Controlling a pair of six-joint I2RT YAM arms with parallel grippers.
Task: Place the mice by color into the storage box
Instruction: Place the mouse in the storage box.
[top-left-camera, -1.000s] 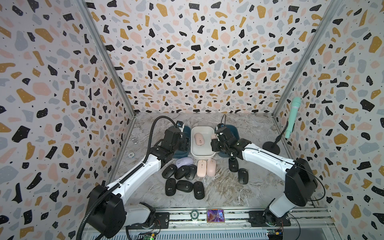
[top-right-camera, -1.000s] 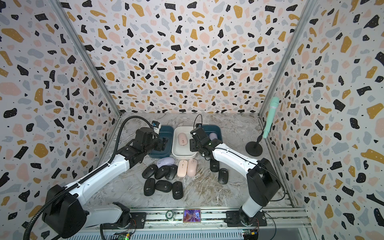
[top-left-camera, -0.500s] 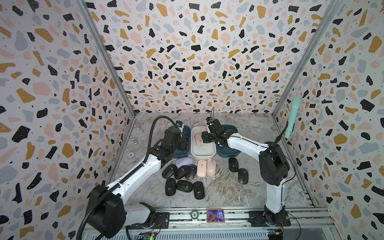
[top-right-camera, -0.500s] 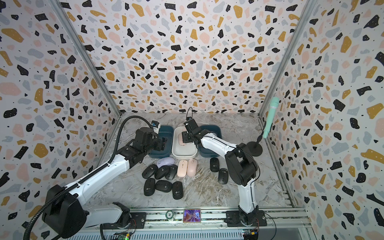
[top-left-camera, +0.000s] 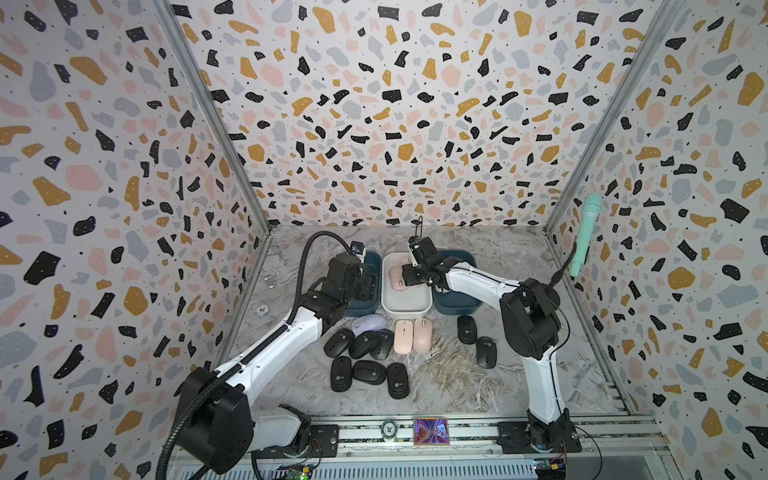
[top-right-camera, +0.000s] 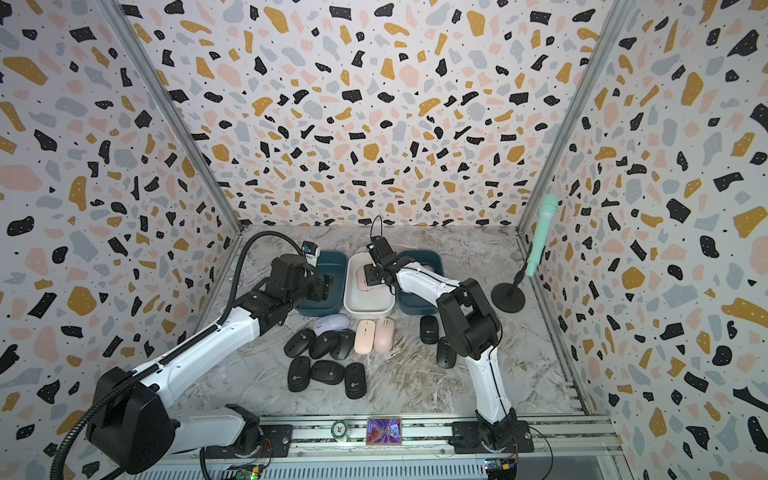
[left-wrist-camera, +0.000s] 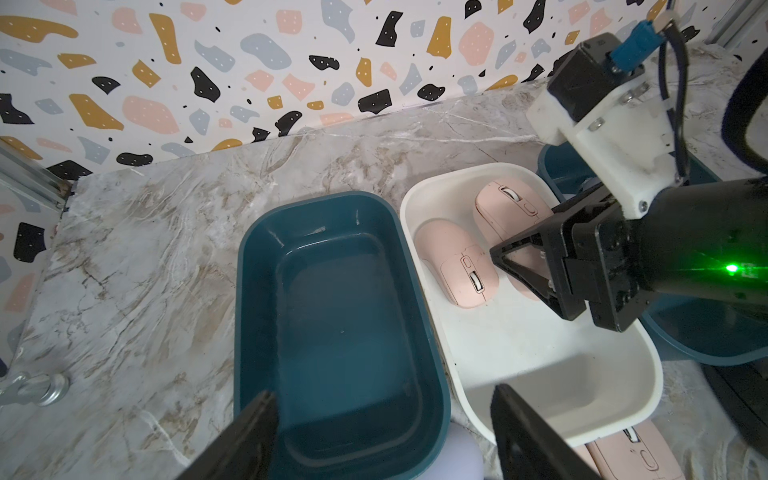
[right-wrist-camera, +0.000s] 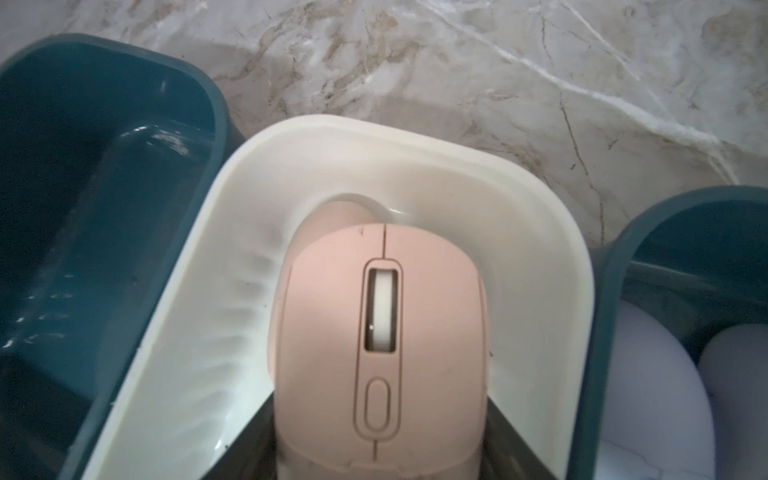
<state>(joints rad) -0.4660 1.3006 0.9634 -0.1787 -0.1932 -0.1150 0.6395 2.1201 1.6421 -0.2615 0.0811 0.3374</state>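
R gripper (right-wrist-camera: 380, 424) fingers (right-wrist-camera: 511, 440) clamped on pink mouse (right-wrist-camera: 374, 332), low in white box (right-wrist-camera: 249, 187) by second pink mouse (left-wrist-camera: 455, 266): drop-off step. Next: release, lift clear. L gripper (left-wrist-camera: 386, 432) fingers apart, empty, over teal box (left-wrist-camera: 259, 299).

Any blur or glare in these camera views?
Both top views: sharp and evenly lit. Left wrist view: a green light flares on the right arm. Right wrist view: the close pink mouse looks soft, and the lavender mice are blurred.
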